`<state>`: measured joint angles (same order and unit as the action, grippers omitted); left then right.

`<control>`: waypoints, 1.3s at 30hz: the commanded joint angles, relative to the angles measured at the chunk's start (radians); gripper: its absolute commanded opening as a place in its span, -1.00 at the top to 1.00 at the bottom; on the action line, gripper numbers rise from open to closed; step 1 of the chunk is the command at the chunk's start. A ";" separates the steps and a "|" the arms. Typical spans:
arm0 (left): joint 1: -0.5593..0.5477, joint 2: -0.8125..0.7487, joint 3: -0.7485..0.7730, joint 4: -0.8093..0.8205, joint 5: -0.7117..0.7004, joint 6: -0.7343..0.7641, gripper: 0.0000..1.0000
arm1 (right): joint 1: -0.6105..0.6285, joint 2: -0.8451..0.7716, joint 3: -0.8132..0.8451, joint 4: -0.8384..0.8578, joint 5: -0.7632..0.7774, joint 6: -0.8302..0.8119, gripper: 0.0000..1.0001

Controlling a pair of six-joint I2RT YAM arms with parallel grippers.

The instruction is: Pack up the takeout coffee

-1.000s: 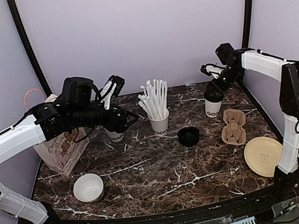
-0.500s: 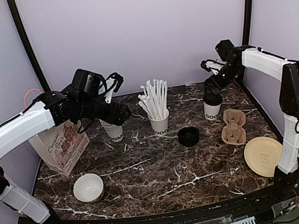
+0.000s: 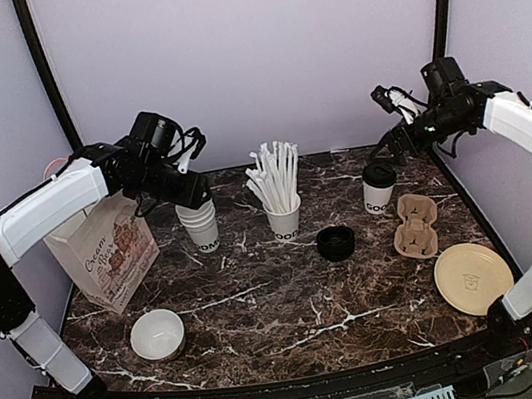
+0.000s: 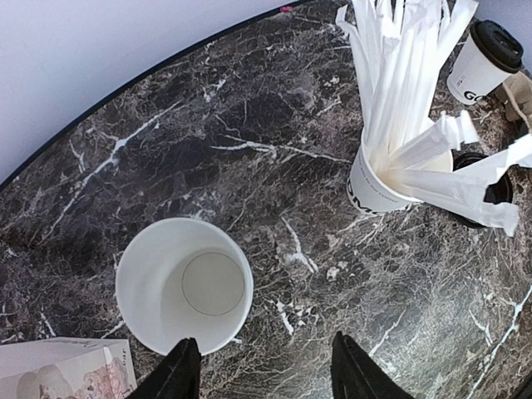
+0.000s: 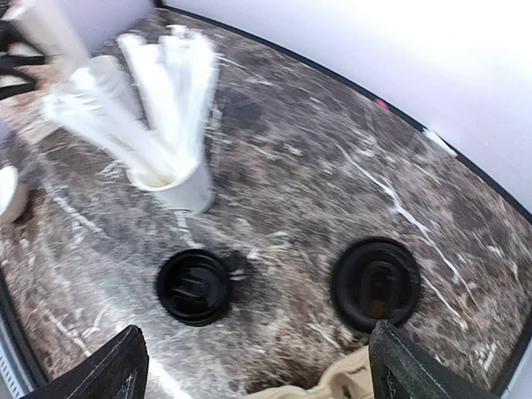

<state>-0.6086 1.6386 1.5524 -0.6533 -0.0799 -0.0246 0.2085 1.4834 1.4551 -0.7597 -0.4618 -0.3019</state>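
Far left: printed paper bag (image 3: 105,253), upright on the dark marble table (image 3: 293,306), at its left edge. Nearer and just to the right: low white bowl (image 3: 157,334), mouth up, well apart from the cups.

Left of centre, far side: left gripper (image 4: 262,374), poised above the table with fingers apart and nothing between them but bare marble. Just beside its left fingertip in the wrist view: stack of nested open-topped paper cups (image 3: 200,228), upright, unlidded, dark lettering on its side, standing just right of the bag.

Centre: straw cup (image 3: 284,219), upright and packed with white wrapped straws fanning upward. Nearer and to its right: loose black lid (image 3: 335,241), flat on the marble, apart from every cup.

Right of centre, far side: lidded paper cup (image 3: 378,187), upright, black lid seated, lettering facing the near side. Above and slightly right of it: right gripper (image 5: 258,370), clear of the cup, fingers spread wide and holding nothing.

Right: pulp cup carrier (image 3: 415,224), flat on the table, just right of the lidded cup. Near right corner: tan round plate (image 3: 473,278), close to the carrier; contact between the two not discernible.
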 commanded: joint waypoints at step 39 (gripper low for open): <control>0.067 0.265 0.165 -0.075 0.050 0.053 0.59 | -0.004 -0.194 -0.284 0.167 -0.226 -0.079 -0.83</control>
<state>-0.5449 1.9095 1.7012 -0.7052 -0.0452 0.0177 0.2085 1.3140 1.1759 -0.6235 -0.6842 -0.3733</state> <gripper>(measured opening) 0.266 0.916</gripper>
